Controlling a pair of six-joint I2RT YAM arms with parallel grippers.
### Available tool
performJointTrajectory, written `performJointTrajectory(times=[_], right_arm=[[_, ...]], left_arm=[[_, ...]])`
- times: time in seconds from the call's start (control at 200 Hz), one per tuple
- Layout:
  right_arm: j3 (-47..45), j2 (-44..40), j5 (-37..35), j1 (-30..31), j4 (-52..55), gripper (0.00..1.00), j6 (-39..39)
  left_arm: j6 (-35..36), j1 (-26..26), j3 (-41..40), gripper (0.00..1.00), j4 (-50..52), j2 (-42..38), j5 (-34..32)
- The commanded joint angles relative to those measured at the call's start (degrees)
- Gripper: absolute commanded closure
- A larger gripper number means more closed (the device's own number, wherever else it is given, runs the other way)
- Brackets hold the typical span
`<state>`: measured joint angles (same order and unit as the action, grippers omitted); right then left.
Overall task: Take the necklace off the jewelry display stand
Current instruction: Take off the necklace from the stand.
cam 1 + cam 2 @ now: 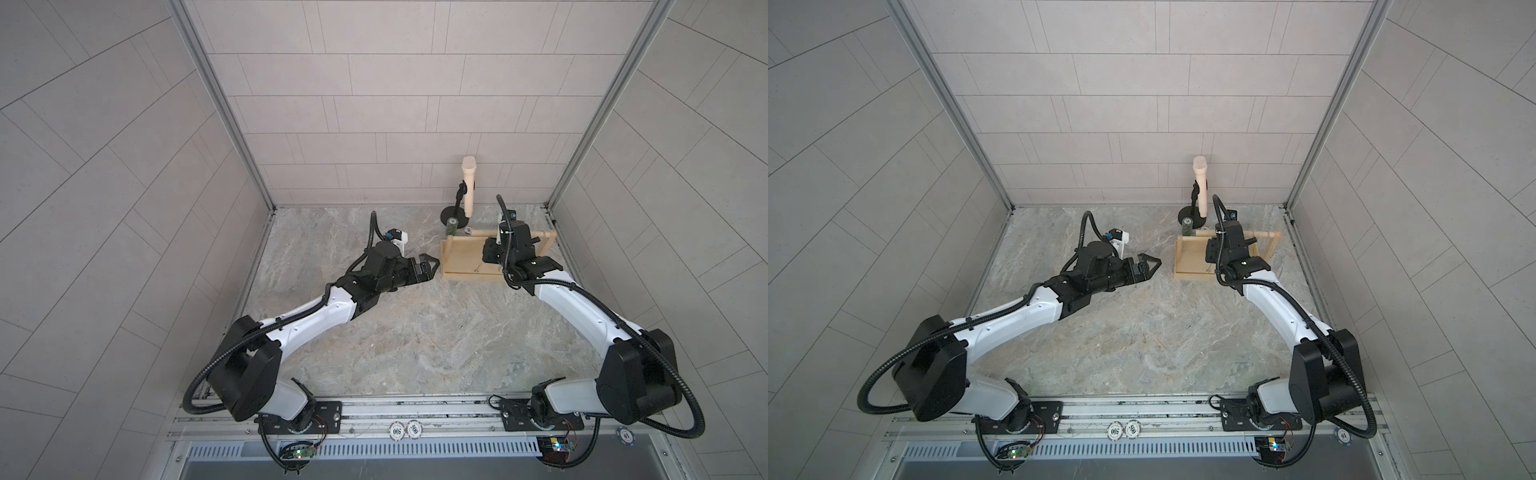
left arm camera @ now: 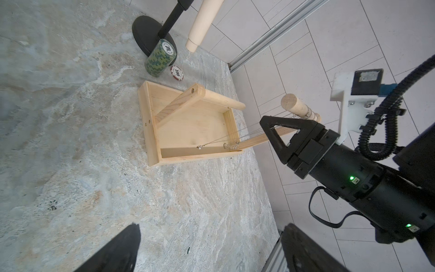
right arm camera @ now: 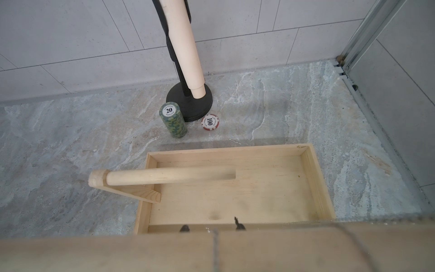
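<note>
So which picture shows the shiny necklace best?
The left wrist view: the thin silver chain necklace hangs clearly from the pale round wooden dowel. The right wrist view shows only blurred strands; both top views, barely a glint.

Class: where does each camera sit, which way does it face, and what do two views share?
Top views: overhead, looking down on the table; left arm, right arm show.
Left wrist: on left arm, facing stand and right gripper; own fingers show.
Right wrist: over the dowel, facing the tray; own fingertips barely show.
Shared: both wrist views show the chip stack.
</note>
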<state>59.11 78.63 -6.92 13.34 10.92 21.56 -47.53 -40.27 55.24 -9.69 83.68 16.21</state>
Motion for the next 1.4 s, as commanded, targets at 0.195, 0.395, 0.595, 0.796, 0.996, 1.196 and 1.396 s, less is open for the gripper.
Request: performJointTrajectory(times=[0.195,0.395,0.595,0.796,0.996,1.196,1.396], right_arm=[[1.36,0.24,-2.81,-0.16,-0.42,0.84,1.60],[1.49,-1.05,-4.49,-0.16,0.94,0.96,0.47],[2.63,-3.18,-3.90,-0.07,3.71,0.99,-0.72],[3.54,-5.41,-2.48,-0.07,5.53,1.00,-1.34],[5.76,-6.88,0.05,0.10,7.66,1.00,-2.79],[8.25,-7.35,4.09,0.45,9.08,1.00,-3.72],[10.16,-6.66,5.16,1.80,9.93,1.00,-4.07]], left_arm=[[0.73,-0.12,1.60,0.00,-1.37,0.87,-0.90],[0.77,-0.07,1.26,0.00,-1.29,0.65,-0.85],[0.94,-0.09,0.92,0.00,-0.81,0.17,-0.95],[0.95,-0.09,0.75,0.00,-0.64,-0.39,-1.41],[1.28,-0.07,0.87,0.00,0.47,-0.96,-1.52],[2.76,-0.11,1.39,0.00,3.39,-2.16,-2.51],[2.88,0.04,0.76,0.00,5.96,-3.79,-5.72]])
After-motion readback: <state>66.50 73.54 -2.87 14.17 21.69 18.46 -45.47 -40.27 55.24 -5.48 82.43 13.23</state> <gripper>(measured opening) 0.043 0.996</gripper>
